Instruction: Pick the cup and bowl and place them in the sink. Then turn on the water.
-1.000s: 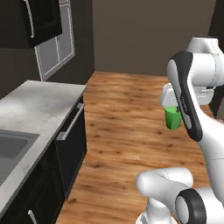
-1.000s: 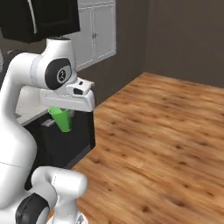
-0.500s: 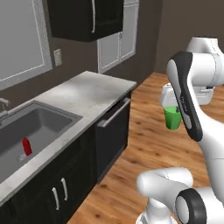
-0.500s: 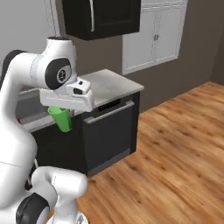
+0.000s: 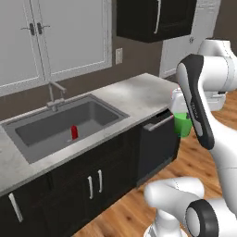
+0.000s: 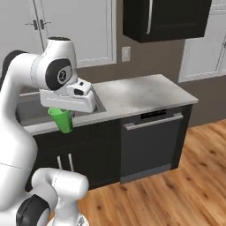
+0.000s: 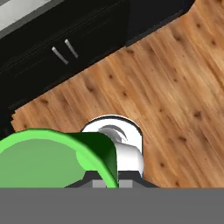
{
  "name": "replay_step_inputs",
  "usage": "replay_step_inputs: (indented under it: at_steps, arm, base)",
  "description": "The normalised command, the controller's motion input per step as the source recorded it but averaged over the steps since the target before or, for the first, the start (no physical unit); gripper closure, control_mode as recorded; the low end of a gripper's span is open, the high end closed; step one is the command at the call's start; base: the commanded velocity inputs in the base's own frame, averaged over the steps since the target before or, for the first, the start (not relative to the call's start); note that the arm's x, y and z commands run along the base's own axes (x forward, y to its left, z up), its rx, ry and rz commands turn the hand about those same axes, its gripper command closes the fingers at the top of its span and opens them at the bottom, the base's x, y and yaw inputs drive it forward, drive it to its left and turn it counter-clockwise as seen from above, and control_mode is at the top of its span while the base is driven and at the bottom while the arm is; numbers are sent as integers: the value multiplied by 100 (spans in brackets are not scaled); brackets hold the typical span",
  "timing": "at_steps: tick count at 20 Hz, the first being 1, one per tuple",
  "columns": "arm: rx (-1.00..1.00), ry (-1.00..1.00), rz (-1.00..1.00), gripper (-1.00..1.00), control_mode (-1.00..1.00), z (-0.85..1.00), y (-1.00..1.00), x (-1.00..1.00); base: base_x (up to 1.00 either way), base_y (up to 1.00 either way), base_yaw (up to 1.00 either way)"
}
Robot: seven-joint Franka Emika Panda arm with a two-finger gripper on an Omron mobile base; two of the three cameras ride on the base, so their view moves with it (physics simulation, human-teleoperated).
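Hanging upright from the end effector (image 6: 65,115), cup (image 6: 62,120) narrows downward.

The green cup (image 7: 52,159) fills the lower left of the hand view, its bright rim curving across and its darker outer wall showing on the right side. It sits right at the end effector (image 7: 106,183), whose dark tips are barely visible at the cup's lower edge. Beneath lies a wooden plank floor (image 7: 175,87) running across the right and centre. Along the top stand dark cabinet fronts (image 7: 78,35), two slim metal handles (image 7: 64,51) side by side on them.
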Motion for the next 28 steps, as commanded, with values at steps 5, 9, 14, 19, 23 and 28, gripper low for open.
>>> replay_step_inputs:
  at_steps: [5,9,14,19,23,28]
  arm:
    - [0,0,0,100,100,0,0,0]
    - [0,0,0,100,100,0,0,0]
    - [0,0,0,100,100,0,0,0]
    - [0,0,0,100,100,0,0,0]
    - [0,0,0,100,100,0,0,0]
    - [0,0,0,100,100,0,0,0]
  base:
    - [1,0,51]
    - [9,-1,48]
    - [16,-3,46]
    - [23,-11,37]
    - [30,-27,27]
    - [21,-33,15]
